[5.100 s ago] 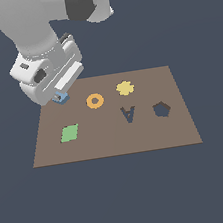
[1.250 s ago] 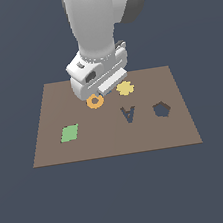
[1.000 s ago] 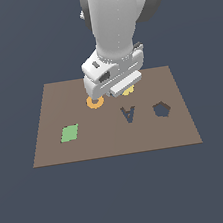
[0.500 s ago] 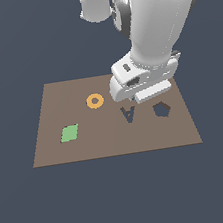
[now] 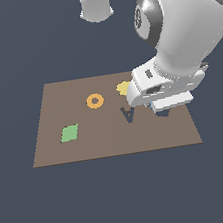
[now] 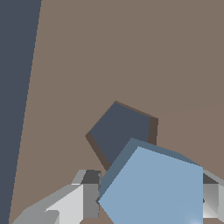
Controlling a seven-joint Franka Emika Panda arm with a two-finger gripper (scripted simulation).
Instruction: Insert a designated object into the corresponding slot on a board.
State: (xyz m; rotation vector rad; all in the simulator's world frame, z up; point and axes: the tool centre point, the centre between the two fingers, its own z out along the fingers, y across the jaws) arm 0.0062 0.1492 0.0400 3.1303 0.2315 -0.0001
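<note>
My gripper (image 5: pixel 162 110) hangs low over the right part of the brown board (image 5: pixel 88 147). In the wrist view the gripper (image 6: pixel 148 202) is shut on the light-blue pentagon block (image 6: pixel 153 186), with one finger (image 6: pixel 85 197) on each side. The block is held just above the board and overlaps one edge of the dark pentagon slot (image 6: pixel 119 130), offset from it. In the exterior view the hand hides the upper part of the slot and nearly all of the block.
An orange ring (image 5: pixel 95 100), a green diamond (image 5: pixel 69 133), a yellow flower shape (image 5: pixel 123 87) partly behind the hand, and a dark letter-A cutout (image 5: pixel 128 114) are on the board. The board's edge (image 6: pixel 35 109) runs close to the slot.
The arm has carried the block from the board's far left corner across to the exterior view's right, past the ring and flower, and now stands over the pentagon slot.
</note>
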